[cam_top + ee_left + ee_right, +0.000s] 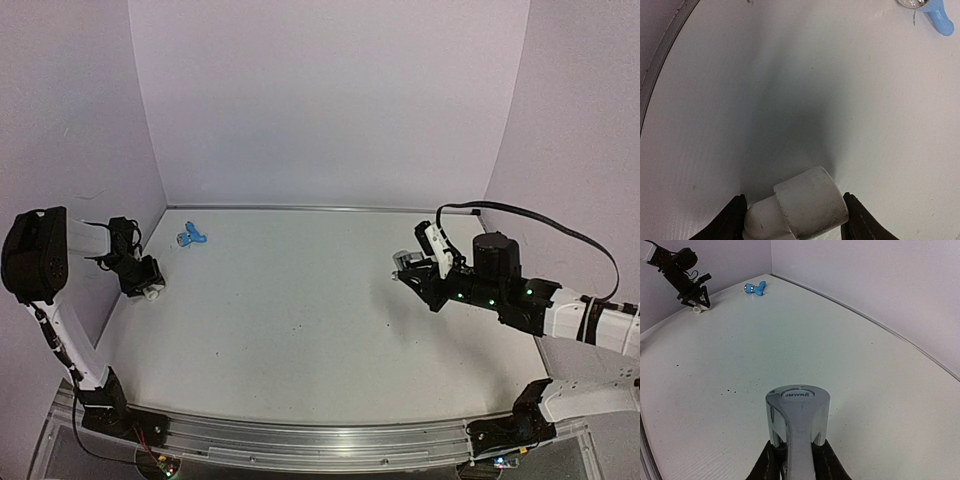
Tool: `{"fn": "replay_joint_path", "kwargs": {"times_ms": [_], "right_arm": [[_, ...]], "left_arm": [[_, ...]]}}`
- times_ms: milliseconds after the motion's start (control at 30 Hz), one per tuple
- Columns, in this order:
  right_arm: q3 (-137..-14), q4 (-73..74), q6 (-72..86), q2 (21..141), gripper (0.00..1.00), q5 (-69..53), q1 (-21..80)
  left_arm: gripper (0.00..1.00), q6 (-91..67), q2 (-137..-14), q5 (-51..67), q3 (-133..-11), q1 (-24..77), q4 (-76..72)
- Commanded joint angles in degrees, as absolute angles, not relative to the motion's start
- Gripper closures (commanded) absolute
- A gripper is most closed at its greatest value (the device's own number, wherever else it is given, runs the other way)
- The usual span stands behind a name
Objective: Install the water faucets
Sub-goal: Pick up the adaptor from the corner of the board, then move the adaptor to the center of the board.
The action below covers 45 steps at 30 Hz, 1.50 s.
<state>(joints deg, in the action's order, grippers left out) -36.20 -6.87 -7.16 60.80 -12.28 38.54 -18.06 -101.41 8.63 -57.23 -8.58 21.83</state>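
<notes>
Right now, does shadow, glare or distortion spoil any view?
Left wrist: a broad soft shadow darkens the table beyond the white fitting; the blue faucet is cropped at the top edge. Right wrist: the silver faucet shows bright reflections yet is sharp. Top external: wide-angle distortion bows the near rail.

**Two faucets, well apart**

The small bright blue plastic faucet lies on its side on the white table at about ten o'clock, near the far left corner. The shiny silver metal faucet is at three o'clock, pinched in the right gripper above the tabletop, its lettered round cap facing up.
</notes>
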Motion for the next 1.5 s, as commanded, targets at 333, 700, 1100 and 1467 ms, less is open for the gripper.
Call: {"fn": "replay_joint_path", "kwargs": {"times_ms": [333, 700, 1100, 1467], "right_arm": [[-35.9, -11.8, -7.1, 60.8, 1.00, -12.8, 38.7], [-35.6, -12.0, -6.8, 60.7, 1.00, -12.7, 38.7], [-35.3, -12.2, -6.5, 60.5, 1.00, -13.2, 38.7], [-35.2, -12.3, -6.2, 60.3, 1.00, -13.5, 38.7]], "left_arm": [[0.68, -16.0, -97.6, -7.3, -60.8, 1.6, 28.1], [0.70, -21.7, -98.0, -34.6, -67.8, 27.1, 47.6], [0.69, -26.5, -122.5, -47.2, -88.5, 53.3, 68.1], [0.56, -22.6, -128.0, -45.5, -93.5, 58.5, 69.3]]}}
